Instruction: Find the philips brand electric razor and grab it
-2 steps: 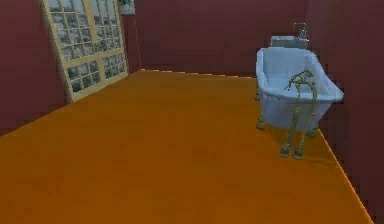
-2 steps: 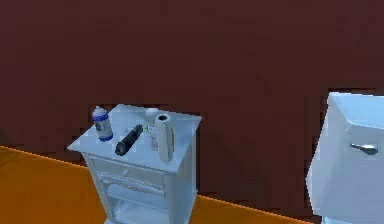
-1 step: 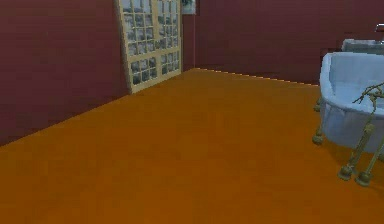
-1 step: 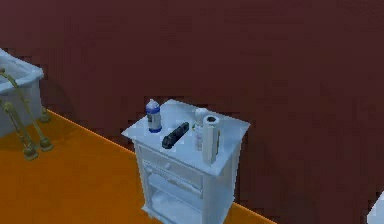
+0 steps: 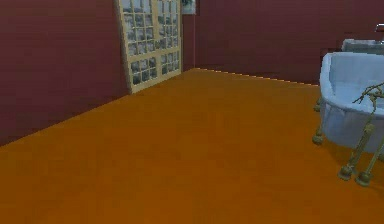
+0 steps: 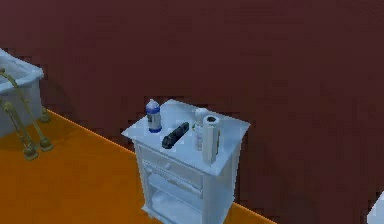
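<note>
Orange floor (image 5: pixel 190 150) spread across the forward view, met at the left by a dark red wall (image 5: pixel 50 60). Further right, at that wall's far end, a tall cream panel (image 5: pixel 150 40) of many small panes. Just right of its top, a small picture (image 5: pixel 188 6) on the far wall. At the right edge, a white bathtub (image 5: pixel 345 85) on thin golden legs (image 5: pixel 350 165), with a golden fitting (image 5: pixel 371 97) over its rim.

In the arm side view, a corner of the bathtub at the left edge, golden legs below it on the orange floor. Near the middle, against the dark red wall, a small white stand with drawers (image 6: pixel 175 182) in its front and a white tabletop (image 6: pixel 233 124). On that tabletop, from left to right: an upright bottle (image 6: pixel 153 115), blue and white, near the left corner. Then a dark oblong electric razor (image 6: pixel 176 134), lying flat toward the front edge, just beside the bottle and apart from it. Then an upright white roll (image 6: pixel 209 137) near the front, with a smaller white thing just behind it, too small to name. At the bottom right corner, a sliver of something white, too little to name.

As for the tool, cannot tell whether spread or pressed together.
</note>
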